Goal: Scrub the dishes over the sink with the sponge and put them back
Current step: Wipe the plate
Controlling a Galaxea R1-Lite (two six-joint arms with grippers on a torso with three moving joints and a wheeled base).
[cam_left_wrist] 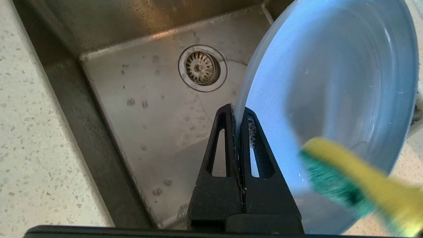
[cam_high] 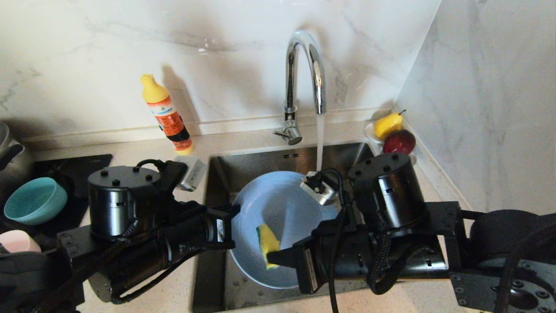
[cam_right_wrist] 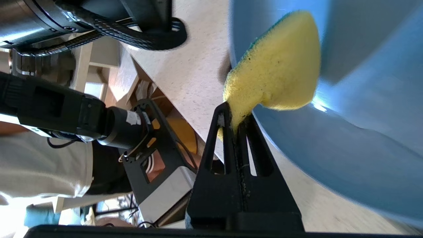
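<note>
From the head camera, the grey-blue plate is held tilted over the steel sink, under a thin stream of water falling from the chrome faucet. The left pincer is clamped on the plate's left rim. The right pincer comes in from the right, closed on the yellow sponge, which lies against the plate's face near its lower middle. On the tabletop left of the sink are a teal bowl and, at the picture's edge, a pale pink bowl. A dish soap bottle stands by the back wall, and a small white dish with a pear and an apple sits in the right corner.

In the left wrist camera, the left pincer has its fingers pressed together on the plate's thin rim. Past it lie the sink floor and the drain strainer. The sponge, green side showing, is blurred against the plate.

In the right wrist camera, the right pincer pinches a corner of the sponge, squeezing it thin between the fingers; the sponge's body rests on the plate.
</note>
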